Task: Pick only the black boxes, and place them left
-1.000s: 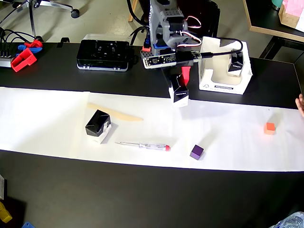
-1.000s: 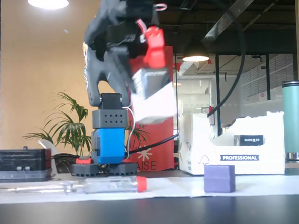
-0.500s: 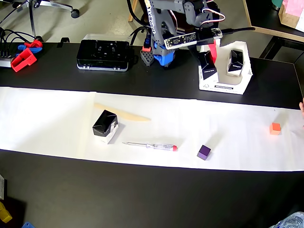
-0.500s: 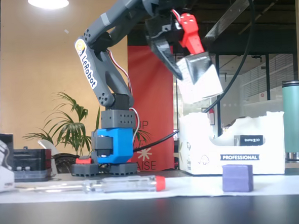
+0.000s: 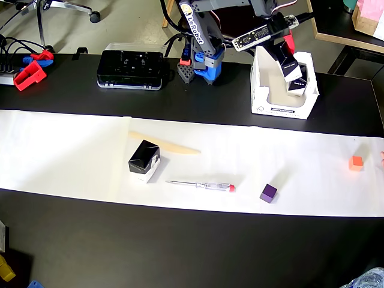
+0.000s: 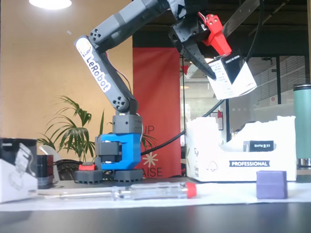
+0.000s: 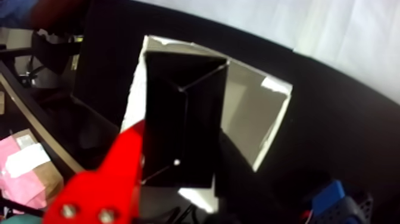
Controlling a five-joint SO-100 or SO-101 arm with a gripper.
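Down on the white paper strip [image 5: 72, 156] nearest me, one of the black boxes [image 5: 144, 159] sits untouched next to a screwdriver [image 5: 201, 185] and a purple cube [image 5: 269, 192], so that one looks left to do. Further back, the gripper [image 6: 216, 65] is clamped on a second black box [image 6: 231, 76], holding it tilted in the air right above the white cardboard bin [image 5: 261, 99]. Another box [image 6: 258, 145] seems to lie inside the bin. I'd guess we're roughly midway, one carton about to drop.
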